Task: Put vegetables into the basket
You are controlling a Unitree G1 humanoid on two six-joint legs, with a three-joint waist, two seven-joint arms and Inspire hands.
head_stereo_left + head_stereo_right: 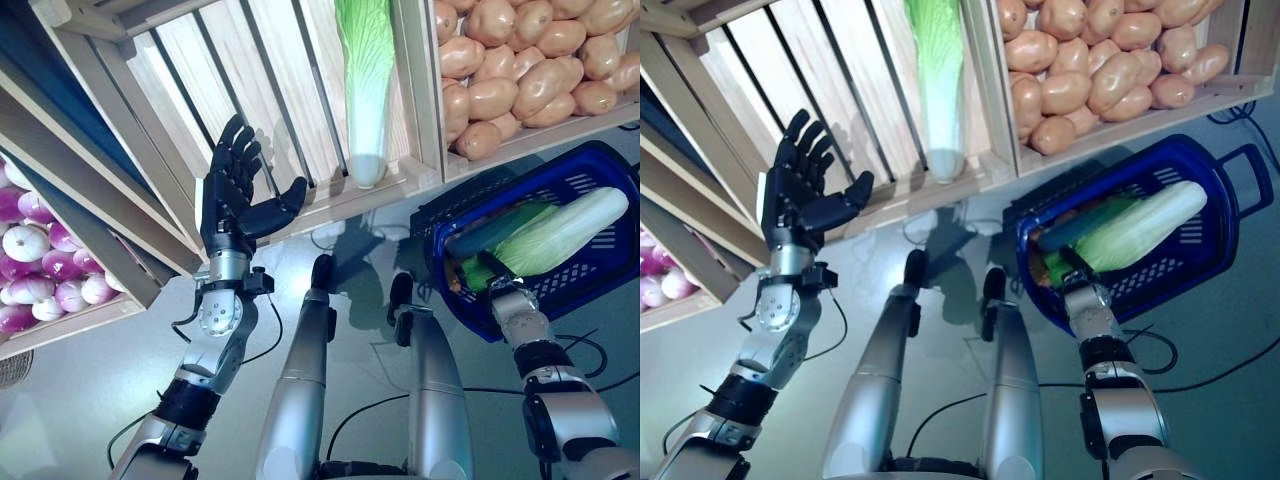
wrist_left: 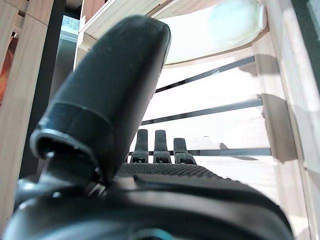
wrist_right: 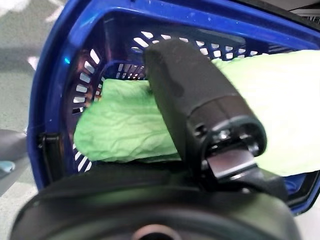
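Observation:
My right hand [image 1: 474, 268] reaches into the blue basket [image 1: 600, 160] on the floor. Its thumb [image 3: 190, 95] lies over the green leaves of a napa cabbage [image 1: 560, 235]. The cabbage lies slanted across the basket, with its white end above the far rim. A dark green long vegetable [image 1: 1085, 225] lies under it in the basket. My left hand [image 1: 232, 205] is open and empty, with its fingers straight. It is raised in front of a slatted wooden crate [image 1: 290, 110], to the left of another napa cabbage [image 1: 367, 90] lying in that crate.
The wooden stand's crates [image 1: 430, 100] run across the top of the eye views, with a slanted shelf [image 1: 90, 200] at the left. The grey floor [image 1: 380, 250] lies between the stand's front edge and the basket.

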